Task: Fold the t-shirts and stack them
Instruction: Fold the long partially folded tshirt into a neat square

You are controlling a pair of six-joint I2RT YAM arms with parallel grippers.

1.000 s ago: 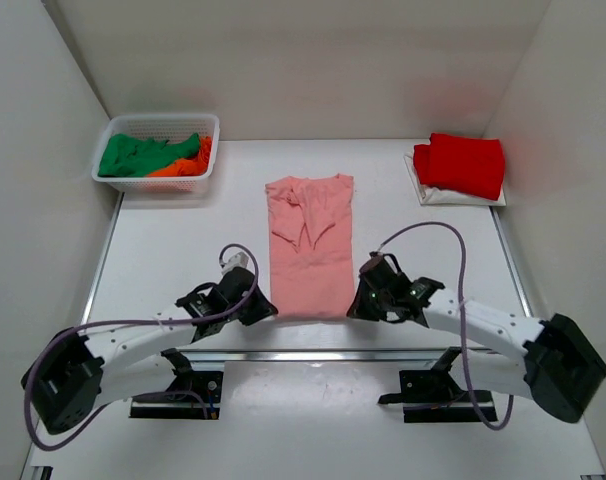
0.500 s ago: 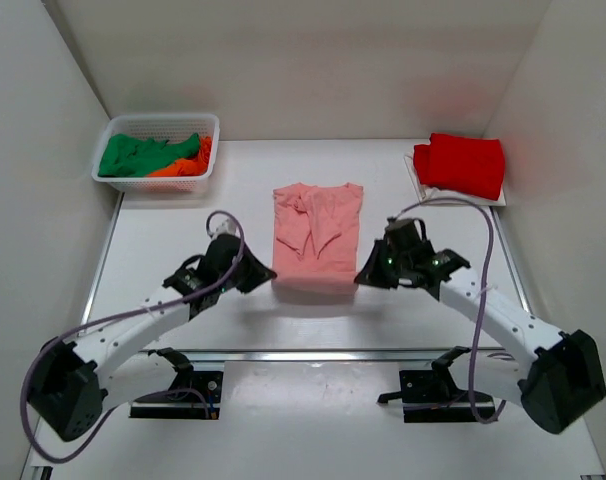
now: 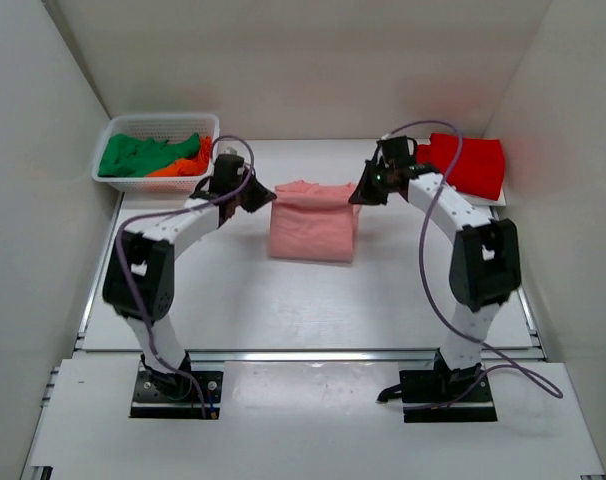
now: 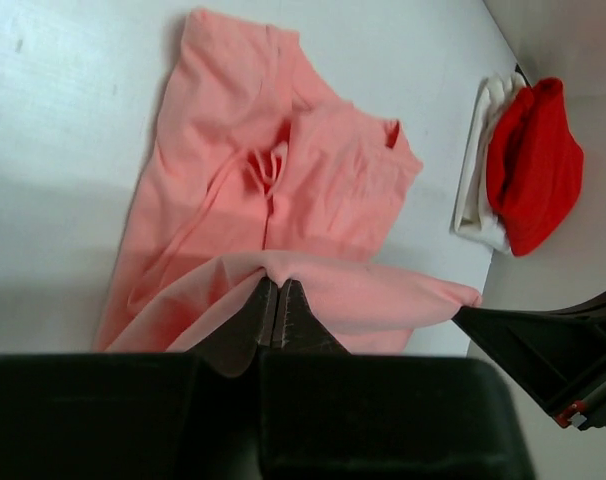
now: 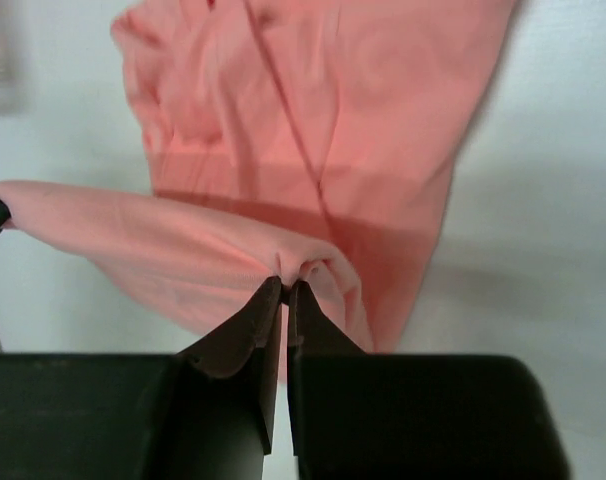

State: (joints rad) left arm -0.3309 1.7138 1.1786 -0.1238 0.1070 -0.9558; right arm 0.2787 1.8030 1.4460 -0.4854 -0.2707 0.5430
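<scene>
Salmon-pink t-shirt held doubled over on the desk.
Left jaws and right jaws are clamped tight on its raised edge; green t-shirt and orange t-shirt are contained in the white basket.

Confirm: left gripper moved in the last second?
Yes. The left gripper, gripping the salmon-pink t-shirt, moved up the view, from well below the white basket to beside its near right corner.

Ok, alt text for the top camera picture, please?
The left gripper and right gripper each pinch a corner of a salmon-pink cloth t-shirt doubled over on itself. Far left, a white plastic mesh basket holds a green shirt and an orange shirt; far right lies a folded bright red shirt.
</scene>
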